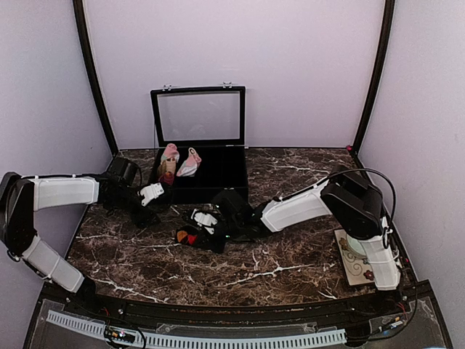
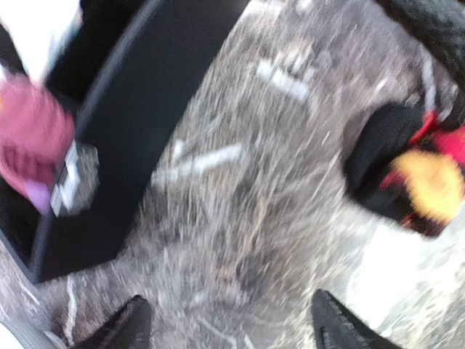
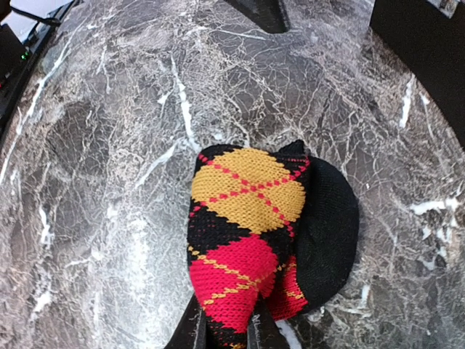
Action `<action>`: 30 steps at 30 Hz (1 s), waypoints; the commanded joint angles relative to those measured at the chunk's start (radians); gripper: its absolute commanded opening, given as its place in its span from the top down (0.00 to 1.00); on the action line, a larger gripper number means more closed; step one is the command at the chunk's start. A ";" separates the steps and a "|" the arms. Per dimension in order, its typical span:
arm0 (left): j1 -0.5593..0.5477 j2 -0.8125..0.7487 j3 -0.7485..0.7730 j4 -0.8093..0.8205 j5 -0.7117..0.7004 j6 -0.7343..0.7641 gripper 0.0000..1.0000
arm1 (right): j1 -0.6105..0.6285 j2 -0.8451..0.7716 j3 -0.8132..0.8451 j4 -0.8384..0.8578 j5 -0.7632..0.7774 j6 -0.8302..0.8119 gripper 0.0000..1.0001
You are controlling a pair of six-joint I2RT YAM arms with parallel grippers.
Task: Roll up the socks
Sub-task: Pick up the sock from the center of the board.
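The black argyle sock (image 3: 247, 240), with red and yellow diamonds, lies folded into a short bundle on the marble table; it also shows in the top view (image 1: 186, 236) and, blurred, in the left wrist view (image 2: 418, 182). My right gripper (image 3: 227, 331) is shut on its near end, seen from above (image 1: 196, 230). The pink spotted sock (image 1: 191, 163) lies inside the black box. My left gripper (image 1: 145, 211) is open and empty, low over the table (image 2: 232, 331) by the box's front left corner.
The open black box (image 1: 218, 190) stands at the back centre with its glass lid (image 1: 198, 115) raised. A pink-topped tan-and-red roll (image 1: 168, 164) stands inside it. A patterned card (image 1: 354, 262) lies at the right edge. The left wrist view is motion-blurred.
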 commanded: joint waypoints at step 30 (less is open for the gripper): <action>-0.430 0.038 -0.167 0.172 0.001 0.346 0.38 | -0.097 0.199 -0.004 -0.165 -0.516 0.682 1.00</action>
